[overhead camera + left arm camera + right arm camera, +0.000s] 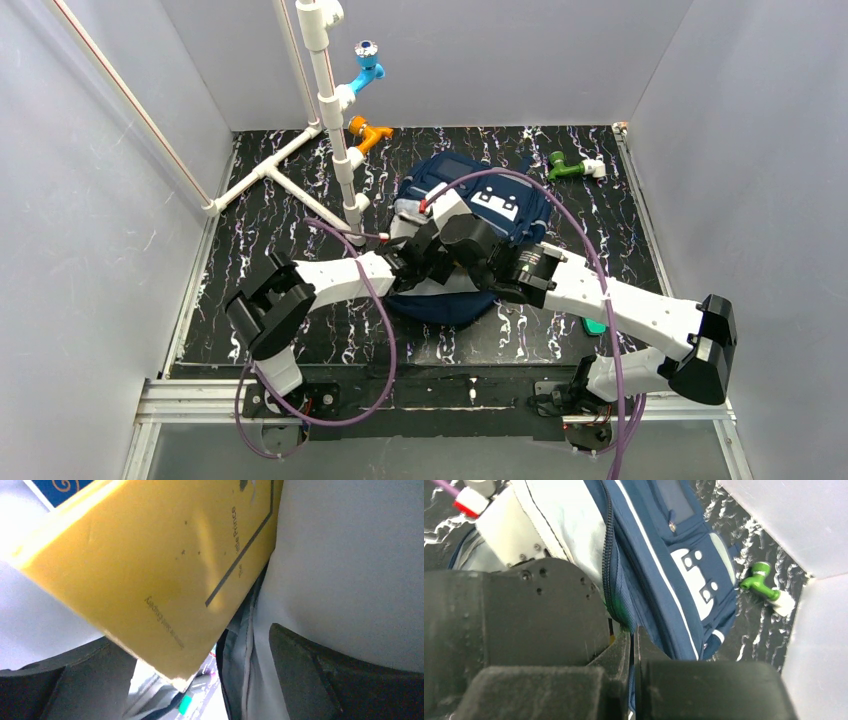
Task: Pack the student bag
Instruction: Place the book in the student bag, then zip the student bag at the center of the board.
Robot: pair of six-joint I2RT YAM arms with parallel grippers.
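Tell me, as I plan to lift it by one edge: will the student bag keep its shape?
Probably not: the student bag is soft fabric, creased where the right gripper pinches its zipper edge, so it would likely sag. The yellow book inside may slide and shift the weight.

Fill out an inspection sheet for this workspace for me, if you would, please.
Surface: black marbled tabletop.
Job's things: student bag open mid-table; yellow book against its grey lining.
Clutter: white pipe frame, blue fitting, orange fitting, green fitting; teal item half hidden by the right arm.
End effectors: left end effector open, straddling the book; right end effector shut on the bag's zipper edge.
Cables: purple cables loop from both arms.
Surroundings: grey walls on three sides.
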